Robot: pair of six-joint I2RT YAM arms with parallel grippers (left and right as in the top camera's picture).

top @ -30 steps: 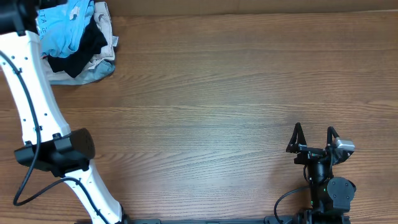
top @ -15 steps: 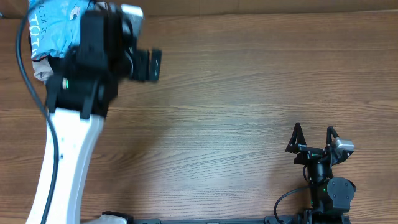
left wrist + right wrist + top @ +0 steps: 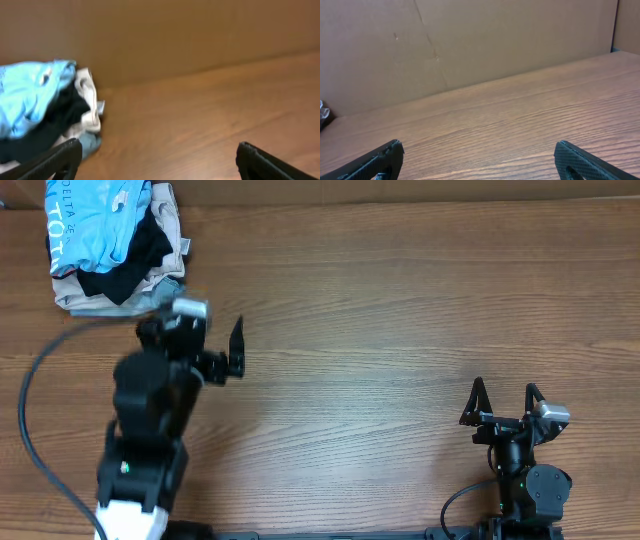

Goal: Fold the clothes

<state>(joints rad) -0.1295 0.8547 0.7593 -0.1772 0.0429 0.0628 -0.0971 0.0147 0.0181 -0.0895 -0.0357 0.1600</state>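
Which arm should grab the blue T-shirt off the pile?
Left. The left end effector, open, sits close to the blue T-shirt; the right end effector is far across the table.

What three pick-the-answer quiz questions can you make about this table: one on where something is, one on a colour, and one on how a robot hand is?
1. Where on the wooden table is the pile of clothes?
A. the middle
B. the far left corner
C. the near right edge

2. What colour is the T-shirt on top of the pile?
A. sky blue
B. red
C. green

3. How is the left gripper?
A. shut on the T-shirt
B. shut, empty
C. open, empty

Answers:
1. B, the overhead view shows the pile in the far left corner.
2. A, the top fabric is sky blue with dark lettering.
3. C, its jaws stand wide apart with only bare wood between them.
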